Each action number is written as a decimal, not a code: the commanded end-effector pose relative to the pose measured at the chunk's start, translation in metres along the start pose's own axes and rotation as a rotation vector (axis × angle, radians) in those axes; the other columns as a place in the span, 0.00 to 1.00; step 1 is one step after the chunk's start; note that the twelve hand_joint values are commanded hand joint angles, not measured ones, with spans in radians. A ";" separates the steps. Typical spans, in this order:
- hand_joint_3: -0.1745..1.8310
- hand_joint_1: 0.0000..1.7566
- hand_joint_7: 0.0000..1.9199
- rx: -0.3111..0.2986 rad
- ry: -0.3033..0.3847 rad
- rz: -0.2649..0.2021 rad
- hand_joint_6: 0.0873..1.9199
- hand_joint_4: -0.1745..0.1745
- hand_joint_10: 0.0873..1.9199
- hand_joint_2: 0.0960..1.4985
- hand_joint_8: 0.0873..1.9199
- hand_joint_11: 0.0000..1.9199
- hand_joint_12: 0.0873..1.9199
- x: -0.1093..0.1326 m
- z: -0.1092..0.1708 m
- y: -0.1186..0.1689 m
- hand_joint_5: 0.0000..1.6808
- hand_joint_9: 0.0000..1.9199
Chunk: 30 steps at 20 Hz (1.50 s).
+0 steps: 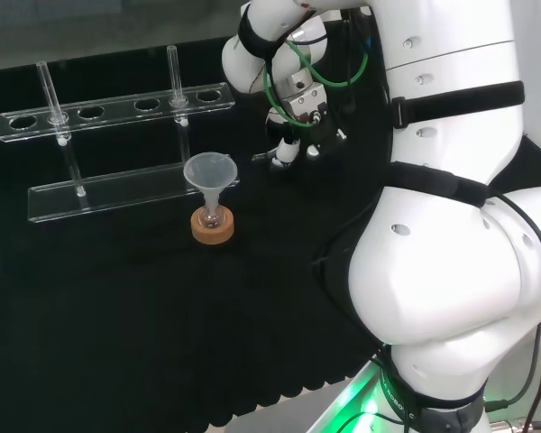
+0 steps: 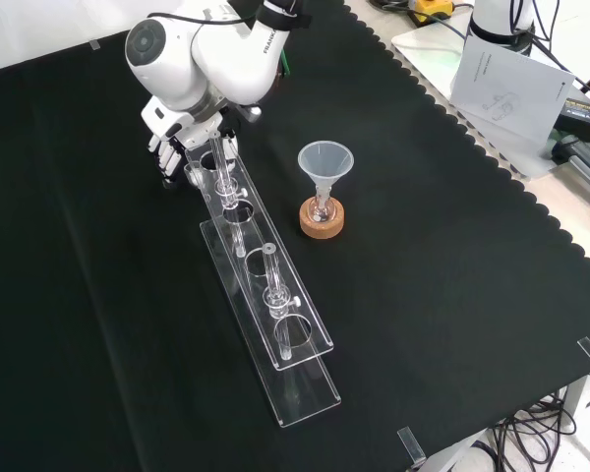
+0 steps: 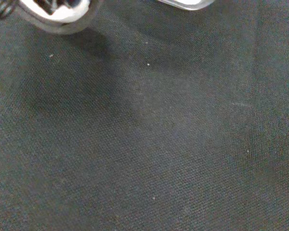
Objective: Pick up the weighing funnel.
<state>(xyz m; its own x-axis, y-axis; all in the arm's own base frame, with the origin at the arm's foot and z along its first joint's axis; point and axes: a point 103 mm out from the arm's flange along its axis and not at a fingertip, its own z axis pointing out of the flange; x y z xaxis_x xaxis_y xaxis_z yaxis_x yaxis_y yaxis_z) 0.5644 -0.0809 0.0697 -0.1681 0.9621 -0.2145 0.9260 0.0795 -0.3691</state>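
Hand is held low over the surface | weighing funnel, apparently the small clear piece, is seen lying just left of it in the head view, long axis pointed toward it | the hand is partly open

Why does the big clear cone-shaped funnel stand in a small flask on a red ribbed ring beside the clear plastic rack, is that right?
Not quite. The ring is not red and ribbed: the front view shows the big clear cone-shaped funnel standing in its small flask on a tan cork ring. It does stand beside the clear plastic rack.
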 end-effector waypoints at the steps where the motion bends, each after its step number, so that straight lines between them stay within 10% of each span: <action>1: 0.35 0.48 0.27 0.002 0.002 0.002 0.34 0.51 0.24 0.40 0.33 0.24 0.66 0.001 0.000 -0.001 0.46 0.38; 30: 0.36 0.48 0.27 0.003 0.008 0.015 0.36 0.51 0.24 0.41 0.33 0.24 0.66 -0.008 0.002 -0.003 0.48 0.38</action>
<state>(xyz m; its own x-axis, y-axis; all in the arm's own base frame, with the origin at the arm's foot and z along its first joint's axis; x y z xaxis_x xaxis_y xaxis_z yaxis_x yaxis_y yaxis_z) 0.5626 -0.0864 0.0710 -0.1520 0.9651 -0.2132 0.9272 0.0646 -0.3690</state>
